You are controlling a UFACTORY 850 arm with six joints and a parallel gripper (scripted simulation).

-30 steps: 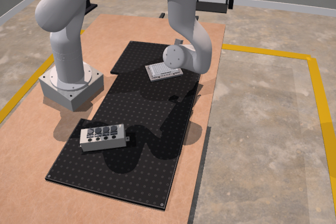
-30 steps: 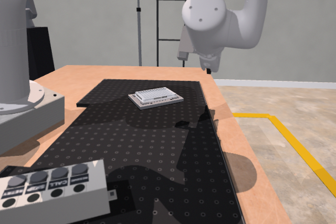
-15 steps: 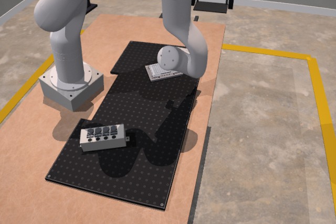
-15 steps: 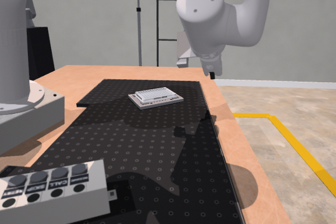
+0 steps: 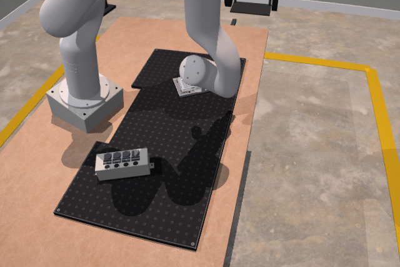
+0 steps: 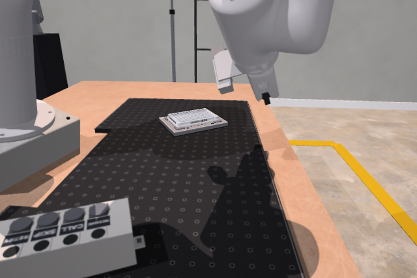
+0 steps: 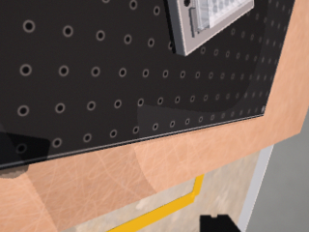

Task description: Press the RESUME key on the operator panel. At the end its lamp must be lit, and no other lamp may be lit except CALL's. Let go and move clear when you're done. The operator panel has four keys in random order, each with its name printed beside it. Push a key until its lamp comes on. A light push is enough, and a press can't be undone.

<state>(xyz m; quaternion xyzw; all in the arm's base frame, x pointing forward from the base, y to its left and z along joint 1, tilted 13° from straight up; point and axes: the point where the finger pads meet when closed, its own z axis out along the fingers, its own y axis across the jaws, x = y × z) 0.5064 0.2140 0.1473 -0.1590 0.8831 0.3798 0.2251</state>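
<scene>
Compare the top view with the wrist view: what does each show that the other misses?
Only the top view shows the operator panel with its four keys, all lamps dark, plus the arm's base block and a hand truck by the wall. Only the wrist view shows the dark tip of the shut hand, holding nothing, over the floor past the table edge. Both show the black perforated board, the well plate on it, the wooden table and the yellow floor tape.
</scene>
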